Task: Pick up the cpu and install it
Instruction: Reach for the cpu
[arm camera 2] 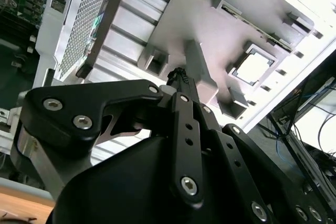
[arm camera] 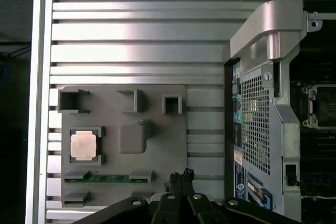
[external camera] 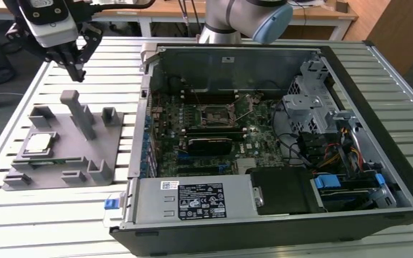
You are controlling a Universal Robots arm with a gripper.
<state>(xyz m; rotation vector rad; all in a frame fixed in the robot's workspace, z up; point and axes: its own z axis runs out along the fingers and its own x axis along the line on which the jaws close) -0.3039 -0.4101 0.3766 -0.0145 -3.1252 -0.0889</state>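
The cpu (external camera: 38,142) is a small square chip with a silvery top, lying flat in a recess of the grey fixture tray (external camera: 84,166) at the exterior view's left. Both wrist views show the cpu (arm camera: 84,145) (arm camera 2: 254,66) in its pocket. My gripper (external camera: 75,69) hangs high above the slatted table, beyond the tray's far end, apart from the cpu. Its black fingers (arm camera: 181,178) are pressed together with nothing between them. The open socket (external camera: 217,114) sits on the motherboard inside the case.
An open black computer case (external camera: 378,97) lies on its side at the exterior view's right, with drive cages, cables and a power supply (external camera: 192,200). The tray (arm camera: 157,145) carries an upright post (external camera: 77,110) and a green strip (arm camera: 107,178) in a slot.
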